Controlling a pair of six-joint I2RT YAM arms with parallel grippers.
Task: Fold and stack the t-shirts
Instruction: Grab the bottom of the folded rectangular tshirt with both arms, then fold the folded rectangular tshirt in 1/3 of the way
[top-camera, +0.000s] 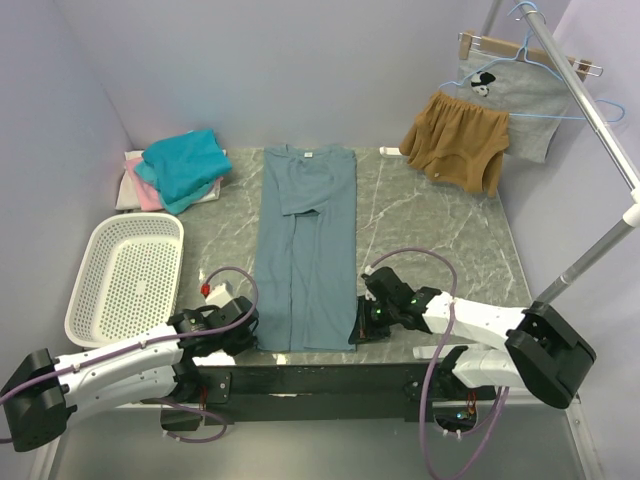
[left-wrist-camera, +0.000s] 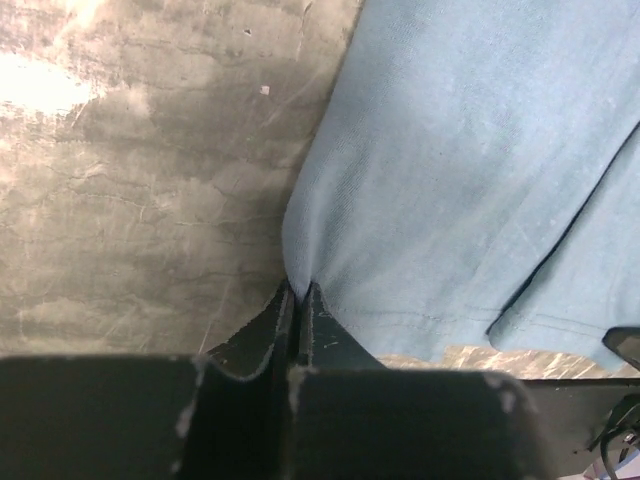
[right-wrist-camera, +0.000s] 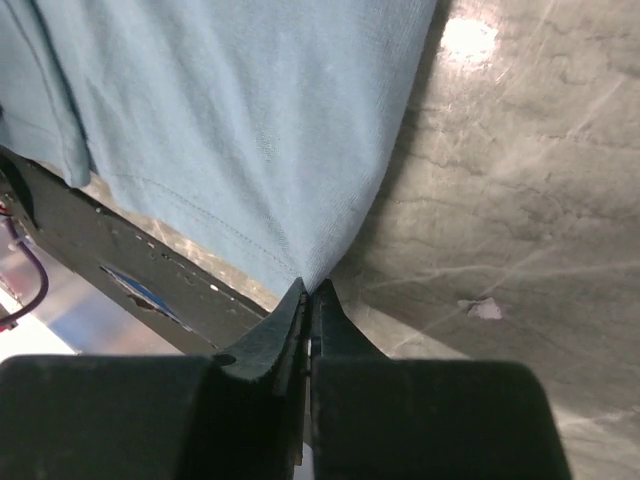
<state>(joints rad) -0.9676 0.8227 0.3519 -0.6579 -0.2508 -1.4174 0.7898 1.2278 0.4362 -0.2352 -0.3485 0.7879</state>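
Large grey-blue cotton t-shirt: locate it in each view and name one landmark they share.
Top external: the large grey-blue cotton t-shirt lies lengthwise down the grey marbled table, collar far, hem near.
Left wrist: the t-shirt fills the upper right; the left gripper pinches its hem corner.
Right wrist: the t-shirt fills the upper left; the right gripper pinches the other corner.
Shared landmark: the stitched hem.

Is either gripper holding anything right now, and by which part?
Both hold the grey-blue t-shirt. The left gripper pinches the near left corner at the hem. The right gripper pinches the near right corner.
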